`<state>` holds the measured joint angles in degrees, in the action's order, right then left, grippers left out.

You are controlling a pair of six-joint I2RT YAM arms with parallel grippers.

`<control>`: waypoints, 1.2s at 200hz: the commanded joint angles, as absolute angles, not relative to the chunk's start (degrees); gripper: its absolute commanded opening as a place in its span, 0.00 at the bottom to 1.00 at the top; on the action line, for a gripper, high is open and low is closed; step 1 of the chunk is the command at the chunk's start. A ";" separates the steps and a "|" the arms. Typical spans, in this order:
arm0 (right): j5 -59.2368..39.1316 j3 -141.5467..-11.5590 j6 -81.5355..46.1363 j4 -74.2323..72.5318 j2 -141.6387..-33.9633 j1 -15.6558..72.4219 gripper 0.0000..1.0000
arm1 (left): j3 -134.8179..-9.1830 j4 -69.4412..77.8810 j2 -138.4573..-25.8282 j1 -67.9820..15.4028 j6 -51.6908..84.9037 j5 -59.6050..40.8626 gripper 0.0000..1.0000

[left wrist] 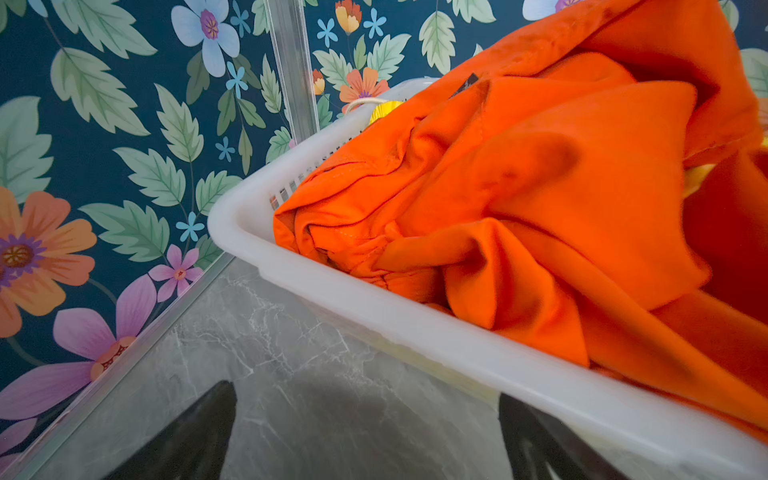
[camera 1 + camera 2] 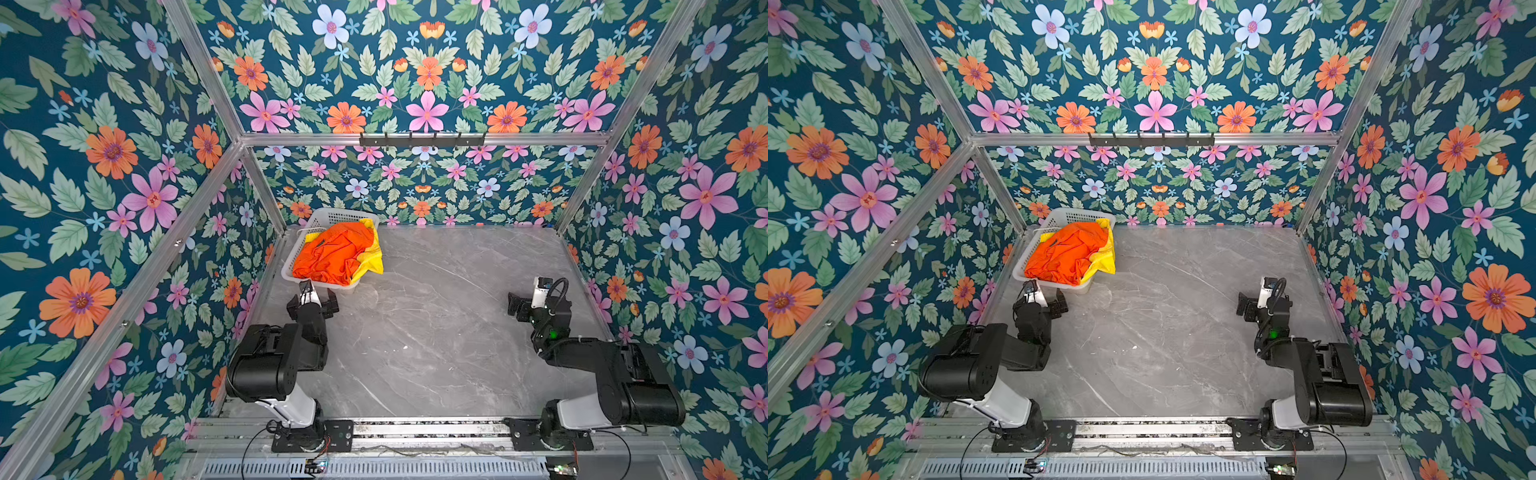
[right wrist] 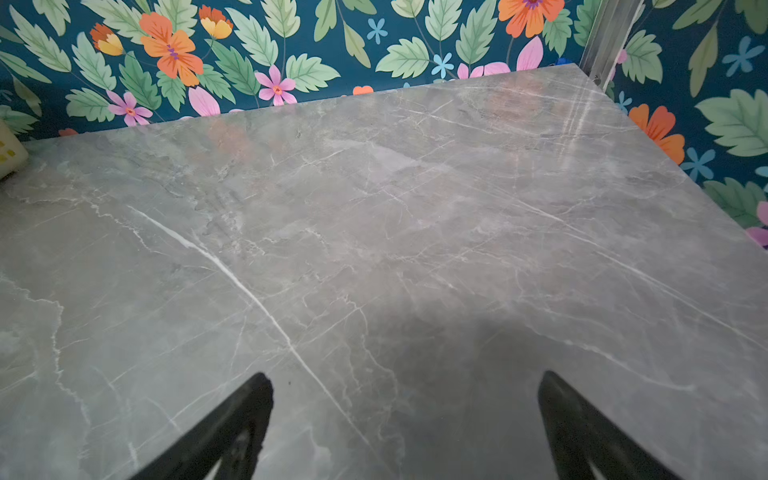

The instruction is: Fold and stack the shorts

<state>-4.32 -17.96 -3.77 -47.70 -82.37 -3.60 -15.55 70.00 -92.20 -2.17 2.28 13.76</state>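
The orange shorts [image 2: 332, 253] lie crumpled in a heap on top of a white perforated basket [image 2: 328, 216] that stands in the far left corner of the grey marbled surface [image 2: 436, 332]. The yellow shorts [image 2: 372, 257] lie under them in the same basket. They show along the far side and the right side, where a fold hangs over the basket's right rim. In both top views neither pair is folded and neither is on the surface itself.

The left end effector [image 1: 365, 392] is beside the basket's near rim, close to the left edge of the surface. Its jaws stand wide apart and hold nothing. In the left wrist view one finger shows over bare marble and the other under the basket's rim.

The right end effector [image 3: 404, 377] is near the right edge of the surface, well apart from the basket. Its jaws are also spread wide and empty, with only bare marble between them.
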 commanded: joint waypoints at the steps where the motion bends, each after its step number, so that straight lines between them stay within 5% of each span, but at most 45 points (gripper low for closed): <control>1: -4.39 -18.29 -3.38 -49.32 -82.42 -3.55 0.99 | -15.53 72.07 -92.08 -2.11 2.31 13.68 1.00; 186: -4.39 -18.29 -3.39 -49.29 -82.35 -3.55 0.99 | -14.89 73.07 -91.69 -2.11 2.07 12.92 0.98; 216: -4.21 -19.33 -3.43 -46.19 -80.38 -3.56 0.99 | -12.39 72.98 -85.88 -2.29 2.00 13.95 0.96; 240: -5.28 -24.97 -3.84 -30.29 -73.67 -3.53 0.99 | -11.26 62.33 -74.76 -2.33 4.85 14.49 0.93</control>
<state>-4.34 -20.75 -3.77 -41.82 -78.30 -3.55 -11.88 68.97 -82.59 -2.24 2.42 13.61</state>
